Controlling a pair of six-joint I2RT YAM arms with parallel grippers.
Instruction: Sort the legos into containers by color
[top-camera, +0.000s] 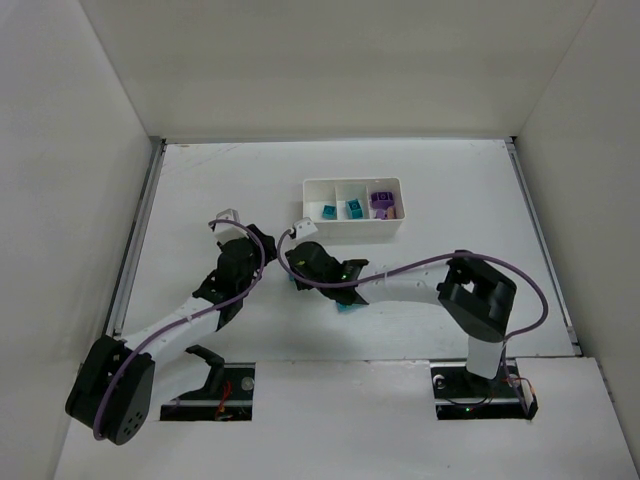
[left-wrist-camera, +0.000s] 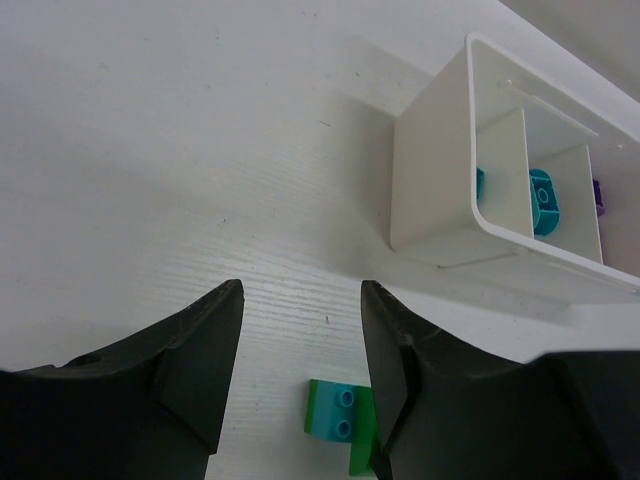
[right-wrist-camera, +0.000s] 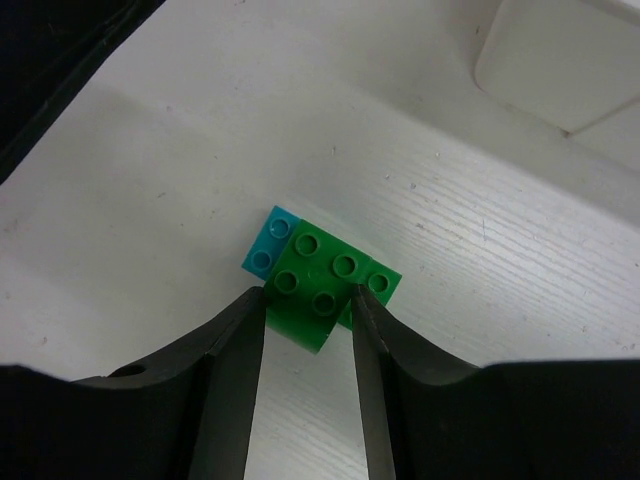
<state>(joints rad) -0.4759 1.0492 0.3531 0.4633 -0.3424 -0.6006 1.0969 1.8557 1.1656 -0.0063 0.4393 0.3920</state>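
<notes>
A clump of legos, a green brick (right-wrist-camera: 325, 285) joined to a teal one (right-wrist-camera: 268, 245), lies on the table. My right gripper (right-wrist-camera: 306, 292) is part open around the green brick, one finger on each side. My left gripper (left-wrist-camera: 300, 290) hangs open just above the table with nothing in it, and the same clump (left-wrist-camera: 340, 410) shows low beside its right finger. In the top view both grippers (top-camera: 262, 248) (top-camera: 296, 268) meet left of centre and hide the clump. The white tray of containers (top-camera: 352, 232) holds teal legos (top-camera: 352, 208) in the middle and purple ones (top-camera: 382, 200) on the right.
Another teal lego (top-camera: 345, 308) peeks out from under the right arm's forearm. The tray's near corner (left-wrist-camera: 430, 190) stands close to the upper right of the left gripper. White walls enclose the table on three sides.
</notes>
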